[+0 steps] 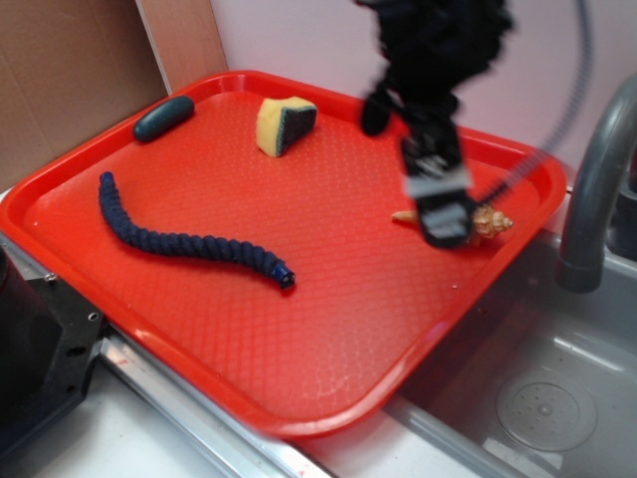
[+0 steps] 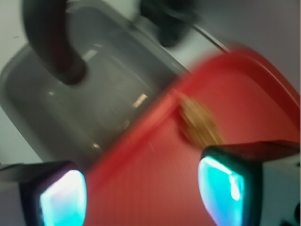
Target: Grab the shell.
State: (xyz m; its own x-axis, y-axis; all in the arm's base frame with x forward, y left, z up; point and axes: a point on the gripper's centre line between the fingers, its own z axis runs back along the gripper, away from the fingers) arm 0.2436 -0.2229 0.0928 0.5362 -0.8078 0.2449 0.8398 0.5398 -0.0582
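Note:
The shell (image 1: 493, 222) is tan-orange and knobby, lying near the right rim of the red tray (image 1: 299, 329) with its thin point (image 1: 403, 215) aimed left. My gripper (image 1: 445, 231) hangs in front of the shell and covers its middle in the exterior view. In the wrist view the shell (image 2: 200, 123) appears blurred just beyond the right finger, close to the tray's rim. The gripper (image 2: 143, 193) is open, with only bare red tray between its two glowing teal pads (image 2: 63, 200). It does not touch the shell.
A yellow sponge wedge (image 1: 284, 123) and a dark teal oblong object (image 1: 164, 118) sit at the tray's far side. A dark blue twisted rope (image 1: 184, 242) curls across the left half. A grey sink (image 1: 537, 388) with a curved faucet (image 1: 597, 189) lies right of the tray.

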